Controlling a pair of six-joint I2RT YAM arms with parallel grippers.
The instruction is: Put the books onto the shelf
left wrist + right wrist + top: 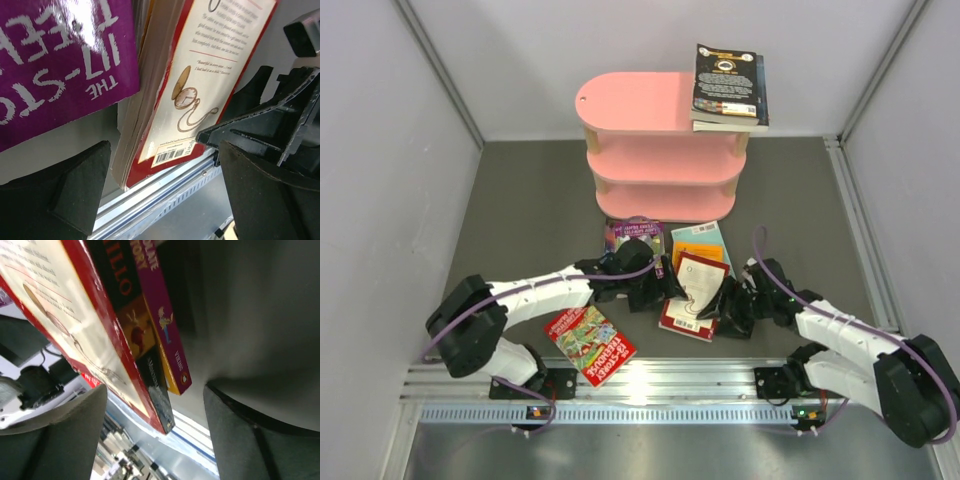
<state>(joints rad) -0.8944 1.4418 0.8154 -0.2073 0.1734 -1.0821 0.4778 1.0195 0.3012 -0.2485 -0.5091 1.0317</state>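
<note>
**Both end effectors close in on one book in front of the shelf**

The left end effector (162,150) stands wide open and grips nothing; the tilted maroon-and-cream book (698,290) has its lower corner between the fingers without touching them. The right end effector (155,390) is also spread wide, with the same book's edge between its fingers and a gap on either side, so it holds nothing yet.

That book leans up off a small pile just in front of the shelf (630,100), over an orange book (695,250) and a teal one (705,232). A purple book (633,235) lies beside them, nearer the shelf's left end. A red cartoon-cover book (590,345) lies farthest from the shelf on the bench (540,210). A stack of books, a dark one uppermost, lies on the shelf's top board.

The step in hand looks like picking up the propped book. Next, one end effector should pinch its raised edge firmly, lift it clear of the pile, then carry it to the shelf.
</note>
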